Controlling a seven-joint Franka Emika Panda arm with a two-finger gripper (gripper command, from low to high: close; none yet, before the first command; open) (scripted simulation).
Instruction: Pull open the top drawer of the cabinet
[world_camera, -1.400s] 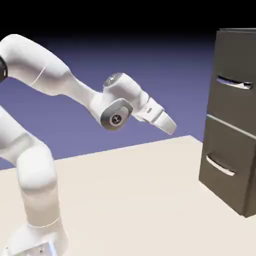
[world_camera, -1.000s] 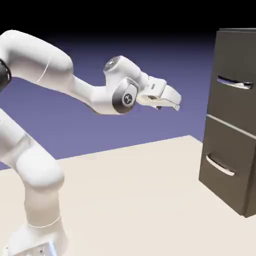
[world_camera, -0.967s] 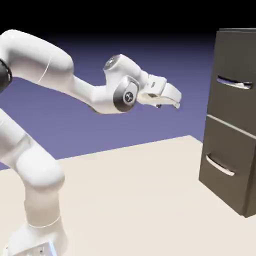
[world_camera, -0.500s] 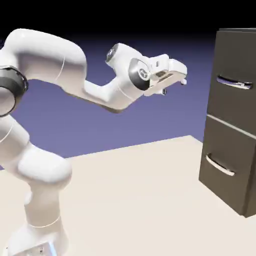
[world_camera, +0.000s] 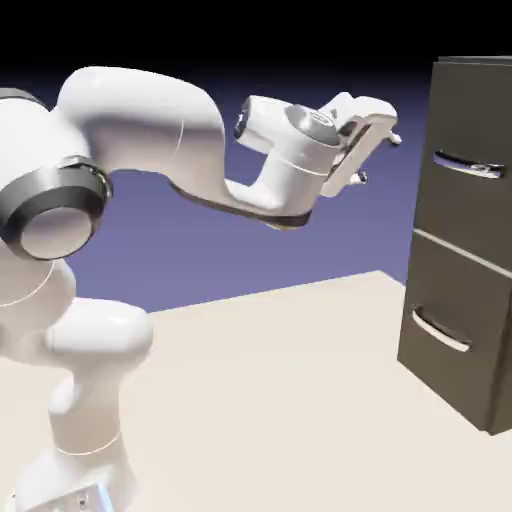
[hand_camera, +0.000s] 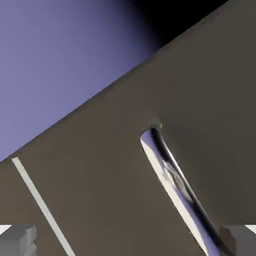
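Observation:
The cabinet (world_camera: 470, 100) stands tall and dark grey-brown at the exterior view's right. Its top drawer (world_camera: 462, 205) is shut flush, with a slim silver bar handle (world_camera: 468, 166). My gripper (world_camera: 378, 158) hovers in the air left of that handle, at about its height and clear of it, open with nothing between its fingers. In the hand view the top drawer (hand_camera: 100, 175) fills most of the picture at a slant. Its handle (hand_camera: 172, 182) runs diagonally toward the right fingertip (hand_camera: 241, 241), and the left fingertip (hand_camera: 17, 241) shows at the bottom edge.
Below the top drawer sits the lower drawer with a curved silver handle (world_camera: 440, 332). The cream table (world_camera: 280, 400) stretches between my base and the cabinet. A pale seam line (hand_camera: 37, 202) crosses the panel in the hand view.
The arm has swung up and to the right, bringing the hand nearer the cabinet at handle height. The hand has rolled. The jaws stayed open.

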